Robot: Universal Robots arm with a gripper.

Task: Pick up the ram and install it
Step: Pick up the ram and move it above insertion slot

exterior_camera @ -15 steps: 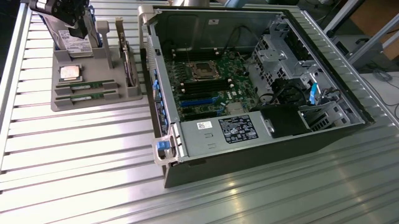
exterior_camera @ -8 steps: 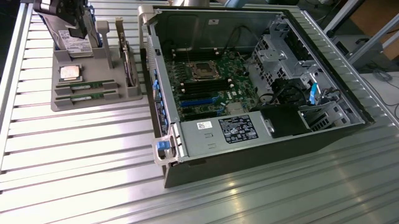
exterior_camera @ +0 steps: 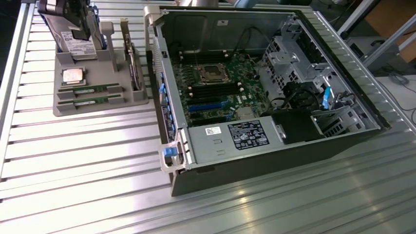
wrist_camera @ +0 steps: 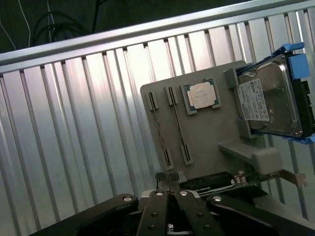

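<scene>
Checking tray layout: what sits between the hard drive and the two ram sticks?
The square processor chip, lying flat on the grey tray; the exterior view shows it.

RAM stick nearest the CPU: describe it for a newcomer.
Left of the open black computer case in the exterior view stands a grey tray. Two thin green circuit-board sticks lie on it; yours is beside the square silver processor chip.

Bright light throws pale glare streaks along the ribbed metal table [exterior_camera: 85, 161] beside the computer case [exterior_camera: 260, 170], whose interior lies shadowed.
</scene>
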